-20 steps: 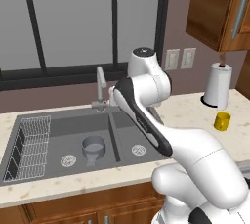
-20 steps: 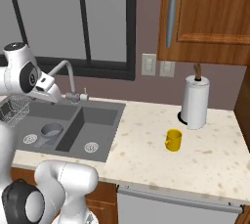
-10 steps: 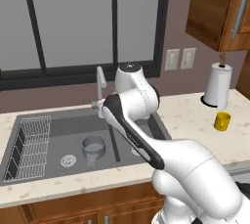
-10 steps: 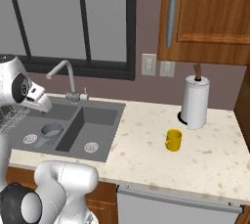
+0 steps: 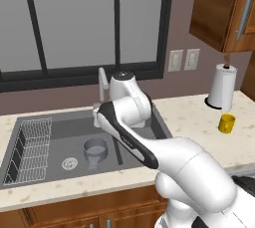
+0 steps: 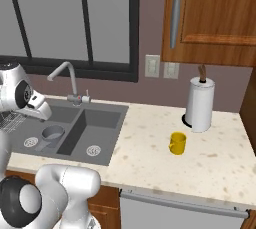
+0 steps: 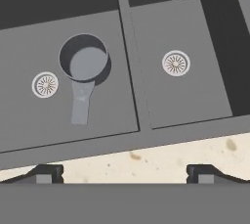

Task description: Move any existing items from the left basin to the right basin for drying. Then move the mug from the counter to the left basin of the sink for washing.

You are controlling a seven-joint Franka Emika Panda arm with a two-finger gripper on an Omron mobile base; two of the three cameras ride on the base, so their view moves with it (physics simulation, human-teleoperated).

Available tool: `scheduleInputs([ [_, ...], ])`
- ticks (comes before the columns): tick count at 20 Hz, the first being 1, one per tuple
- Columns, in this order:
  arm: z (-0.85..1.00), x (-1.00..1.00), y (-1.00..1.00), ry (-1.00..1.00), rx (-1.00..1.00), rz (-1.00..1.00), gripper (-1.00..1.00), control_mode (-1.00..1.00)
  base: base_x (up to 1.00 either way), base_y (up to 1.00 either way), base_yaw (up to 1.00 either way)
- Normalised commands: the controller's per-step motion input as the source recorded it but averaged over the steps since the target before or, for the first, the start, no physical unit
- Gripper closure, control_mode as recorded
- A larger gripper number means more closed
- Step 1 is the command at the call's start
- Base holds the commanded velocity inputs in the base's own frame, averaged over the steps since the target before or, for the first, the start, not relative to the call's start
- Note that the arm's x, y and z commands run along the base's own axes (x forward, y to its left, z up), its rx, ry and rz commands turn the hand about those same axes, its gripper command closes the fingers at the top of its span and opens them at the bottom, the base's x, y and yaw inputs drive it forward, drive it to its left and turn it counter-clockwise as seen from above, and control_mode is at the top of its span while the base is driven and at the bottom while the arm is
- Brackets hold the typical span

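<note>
We have our hand (image 7: 125, 171) poised above the front rim of the sink (image 7: 128, 32), looking down into both basins, its fingers spread wide and gripping nothing. That spread makes sense to us, since the first job is to take the grey cup (image 7: 84, 65). The cup stands upright in the left basin (image 7: 29, 120), just beside the round drain (image 7: 45, 84), its flat handle pointing toward the front edge of the surface (image 5: 194, 122). The right basin (image 7: 195, 91) lies bare apart from its own drain, ready to receive the cup for drying. The yellow mug (image 6: 177, 143) waits well apart on the surface, near the paper towel roll (image 6: 200, 104) at the back edge, because its turn comes second.
</note>
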Motion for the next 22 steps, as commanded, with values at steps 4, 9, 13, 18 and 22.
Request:
scheduleInputs([
  [4,-0.33,0.13,0.23,0.04,0.0,0.0,-1.0,-1.0,0.0,0.0,0.0],
  [9,-0.33,0.04,0.21,0.02,0.0,0.0,-1.0,-1.0,0.0,0.0,0.0],
  [13,-0.32,0.0,0.27,0.0,-0.01,0.0,-1.0,-1.0,0.0,0.0,0.0],
  [18,-0.31,0.02,0.25,0.0,-0.03,0.0,-1.0,-1.0,0.0,0.0,0.0],
  [22,-0.31,0.06,0.21,0.0,-0.02,0.0,-1.0,-1.0,0.0,0.0,0.0],
])
